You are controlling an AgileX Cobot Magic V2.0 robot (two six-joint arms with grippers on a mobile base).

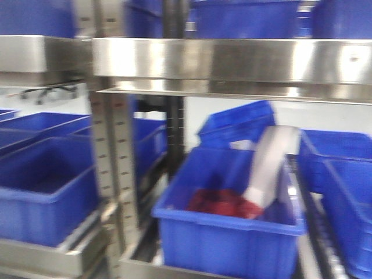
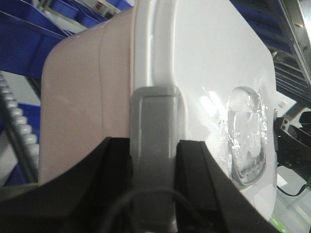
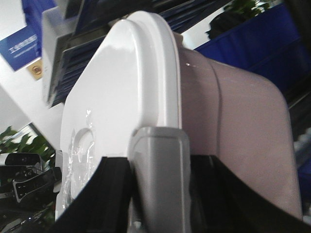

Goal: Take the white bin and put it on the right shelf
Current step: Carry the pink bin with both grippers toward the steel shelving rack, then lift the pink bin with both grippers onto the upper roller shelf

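The white bin [image 2: 87, 97] fills the left wrist view, pinkish-white with a flat white lid [image 2: 209, 63]. My left gripper's grey finger is against the bin's rim. From the other end, the right wrist view shows the same white bin [image 3: 248, 136] and its lid [image 3: 121, 87], and my right gripper's grey finger is against the rim at that end. The right shelf [image 1: 232, 61] spans the front view as a shiny steel rail. Neither the bin nor the grippers show in the front view.
Blue crates [image 1: 232, 221] sit on the lower steel level, one holding red material [image 1: 224, 203] and a tilted grey-white strip [image 1: 270, 165]. More blue crates [image 1: 46, 186] stand on the left rack. A perforated grey upright [image 1: 113, 157] divides the two racks.
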